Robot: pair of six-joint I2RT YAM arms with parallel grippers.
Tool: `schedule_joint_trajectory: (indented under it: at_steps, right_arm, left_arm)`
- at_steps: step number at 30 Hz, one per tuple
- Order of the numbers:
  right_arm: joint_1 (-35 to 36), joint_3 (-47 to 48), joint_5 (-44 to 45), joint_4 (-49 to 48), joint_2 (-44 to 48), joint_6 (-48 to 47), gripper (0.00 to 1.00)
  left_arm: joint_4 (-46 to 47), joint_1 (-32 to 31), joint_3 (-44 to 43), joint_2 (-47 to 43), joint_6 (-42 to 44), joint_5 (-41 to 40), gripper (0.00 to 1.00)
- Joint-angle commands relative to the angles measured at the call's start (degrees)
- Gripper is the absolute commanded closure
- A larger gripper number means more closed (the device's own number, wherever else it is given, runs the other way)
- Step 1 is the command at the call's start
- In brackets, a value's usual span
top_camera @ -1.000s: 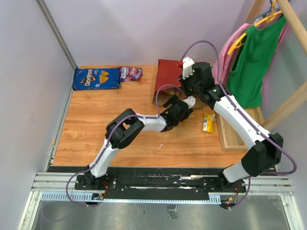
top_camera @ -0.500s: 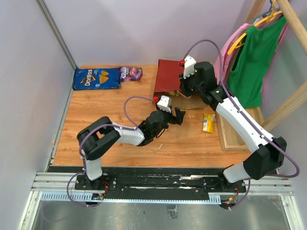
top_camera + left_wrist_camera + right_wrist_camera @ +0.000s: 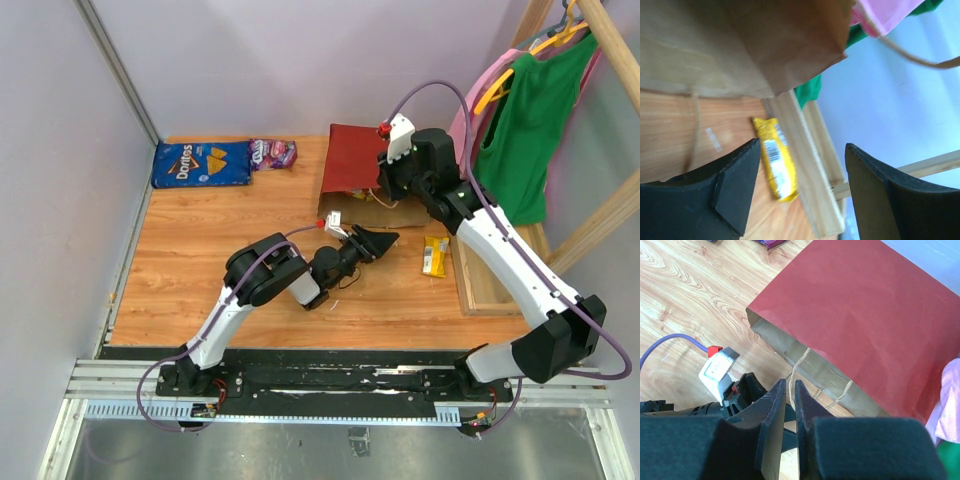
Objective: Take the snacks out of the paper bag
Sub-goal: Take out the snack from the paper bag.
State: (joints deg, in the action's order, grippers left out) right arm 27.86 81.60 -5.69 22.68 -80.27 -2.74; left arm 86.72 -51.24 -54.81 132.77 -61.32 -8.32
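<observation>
The paper bag lies on its side, red outside, its brown mouth facing the arms. My right gripper is shut on the bag's twisted handle, just above the mouth. My left gripper lies low in front of the mouth, open with nothing between its fingers. Past them lies a yellow bar, on the wood by the rack. A blue Doritos bag and a purple candy bag lie at the back left. Something yellow shows inside the bag.
A green garment and a pink one hang from a wooden rack at the right. Its base frame rests on the table beside the yellow bar. Lilac walls close the left and back.
My left arm has drawn its gripper back from the bag's mouth and turned it toward the yellow bar, jaws somewhat narrower. The right gripper keeps hold of the handle, slightly higher.
</observation>
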Motion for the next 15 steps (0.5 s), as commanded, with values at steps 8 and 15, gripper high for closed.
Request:
schedule_joint_trajectory:
  at_steps: [8, 15]
  right_arm:
    - [-0.57, 2.17, 1.27, 1.91, 1.99, 0.15, 0.85]
    - [-0.57, 2.33, 1.56, 2.28, 2.57, 0.69, 0.85]
  left_arm:
    - [4.65, -0.79, -6.22, 0.65, -15.55, -19.41, 0.24]
    - [-2.71, -0.78, -9.33, 1.54, -24.63, -27.77, 0.24]
